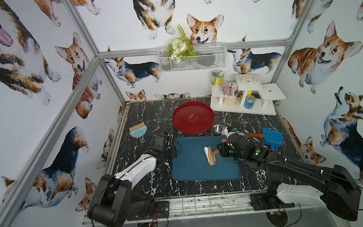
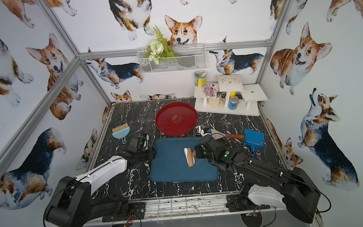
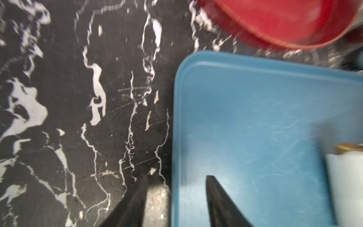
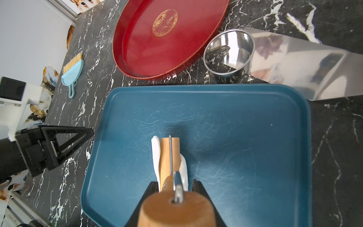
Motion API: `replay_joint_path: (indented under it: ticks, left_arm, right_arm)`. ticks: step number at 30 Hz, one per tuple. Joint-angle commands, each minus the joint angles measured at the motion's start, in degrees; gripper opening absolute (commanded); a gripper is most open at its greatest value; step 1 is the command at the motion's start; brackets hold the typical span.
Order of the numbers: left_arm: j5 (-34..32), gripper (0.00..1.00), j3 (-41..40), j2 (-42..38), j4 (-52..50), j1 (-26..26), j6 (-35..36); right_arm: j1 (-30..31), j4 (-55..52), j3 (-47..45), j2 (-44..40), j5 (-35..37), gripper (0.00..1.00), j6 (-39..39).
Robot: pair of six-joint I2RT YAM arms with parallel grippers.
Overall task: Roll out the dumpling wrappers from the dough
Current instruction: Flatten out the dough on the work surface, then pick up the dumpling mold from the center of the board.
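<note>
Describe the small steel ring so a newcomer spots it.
Start at the red plate at the back of the marble table. Off its rim, near the blue tray's far edge, stands the steel ring. It is the only small, round, shiny thing; the scraper beside it is flat.

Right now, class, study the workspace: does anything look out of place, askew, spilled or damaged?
Nothing is spilled or toppled. Only minor oddities: the blue tray is covered in fine scratches. The dough shows unevenly on both sides of the roller.
</note>
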Motion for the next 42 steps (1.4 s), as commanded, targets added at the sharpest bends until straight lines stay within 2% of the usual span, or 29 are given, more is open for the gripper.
replay_joint_path:
  ticks: [1,4,7,16,27,35,42]
  left_arm:
    - [-0.1,0.67,2.6,-2.3,-1.5,0.0,-0.5]
    - [2.3,0.69,6.0,-2.2,-1.8,-0.9,-0.9]
    - [2.7,0.75,10.6,-0.2,-0.4,-3.8,-1.2]
    - [1.7,0.76,26.0,16.8,1.3,-13.7,-2.1]
    - [4.3,0.67,43.3,36.6,1.6,-18.5,-2.8]
    - [2.9,0.61,53.2,46.2,-1.6,-21.0,-2.6]
    - [0.3,0.57,56.2,49.9,-2.6,-21.7,-2.7]
  right_arm:
    - [0.0,-3.1,-0.7,-0.9,0.7,0.00,-1.5]
    - [0.0,-1.1,-1.4,-3.3,0.3,0.00,-1.9]
    - [0.0,0.5,-2.0,-5.5,0.2,0.00,-2.5]
    - [-0.1,1.6,-2.2,-9.0,-1.4,0.00,-3.3]
    - [-0.3,0.2,-4.6,-11.6,-1.7,0.00,-1.6]
    - [-0.7,-0.4,-6.1,-13.3,-1.6,0.00,-1.5]
    - [-0.9,-0.1,-6.4,-13.7,-1.8,0.00,-1.3]
